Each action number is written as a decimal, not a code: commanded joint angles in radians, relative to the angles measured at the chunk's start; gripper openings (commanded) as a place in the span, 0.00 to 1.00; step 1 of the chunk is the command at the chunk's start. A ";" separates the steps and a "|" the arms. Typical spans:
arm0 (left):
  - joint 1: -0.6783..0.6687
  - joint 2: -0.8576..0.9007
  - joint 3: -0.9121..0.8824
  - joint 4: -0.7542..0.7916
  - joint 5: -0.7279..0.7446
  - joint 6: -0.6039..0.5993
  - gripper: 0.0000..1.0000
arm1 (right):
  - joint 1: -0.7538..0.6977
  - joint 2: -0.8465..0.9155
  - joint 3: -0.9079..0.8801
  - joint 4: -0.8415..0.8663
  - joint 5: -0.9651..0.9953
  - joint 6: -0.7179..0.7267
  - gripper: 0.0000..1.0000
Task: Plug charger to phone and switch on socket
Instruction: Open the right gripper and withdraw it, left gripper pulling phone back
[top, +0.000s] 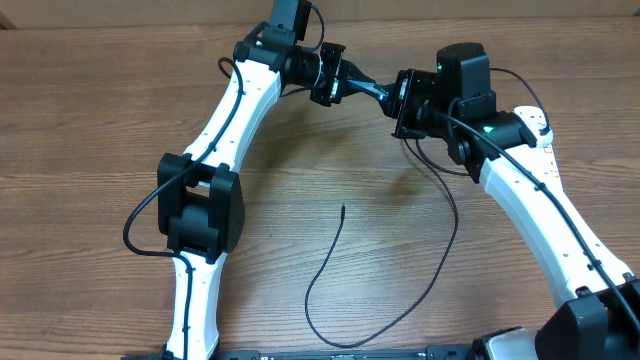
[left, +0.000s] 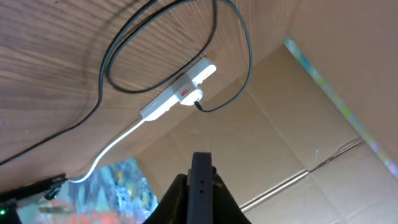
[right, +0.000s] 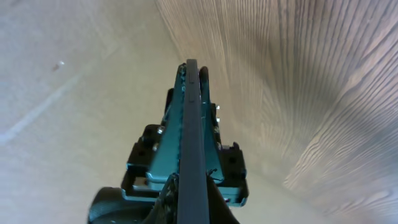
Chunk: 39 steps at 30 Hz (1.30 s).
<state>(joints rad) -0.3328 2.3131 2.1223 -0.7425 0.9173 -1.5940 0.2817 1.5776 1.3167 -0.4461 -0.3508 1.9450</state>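
**A:** Where was the phone (top: 367, 90)?

**B:** It was in the air above the counter (top: 100, 130), at the far side, between the two arms. From overhead it was only a thin dark bar. The left claw (top: 338, 82) was clenched on one end and the right claw (top: 398, 100) was clenched on the other end.

**A:** Did the wrist views agree with this?

**B:** Yes. The right wrist view showed the phone edge-on, rising from its own claw, with the left claw gripping it at the far end. No view showed the screen.

**A:** And the charger (top: 338, 232)?

**B:** Overhead, it lay loose on the counter in a wide curve. Its small tip was free and well apart from the phone.

**A:** And the socket (left: 177, 93)?

**B:** The left wrist and overhead views showed it. It lay on the counter near a cardboard wall (left: 298, 143). The black end of the charger met it beside a red mark (left: 185, 94). I could not tell whether it was switched on.
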 joint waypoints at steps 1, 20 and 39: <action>-0.010 0.001 0.023 -0.008 -0.004 0.001 0.04 | 0.012 -0.006 0.018 0.008 -0.024 -0.038 0.04; -0.010 0.001 0.023 -0.008 0.000 0.002 0.04 | 0.012 -0.006 0.018 0.016 -0.024 -0.038 0.19; 0.070 0.001 0.023 -0.020 0.018 0.087 0.04 | -0.047 -0.006 0.018 0.021 -0.101 -0.325 1.00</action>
<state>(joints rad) -0.3012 2.3131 2.1227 -0.7624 0.9016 -1.5570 0.2745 1.5776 1.3167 -0.4301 -0.3958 1.7798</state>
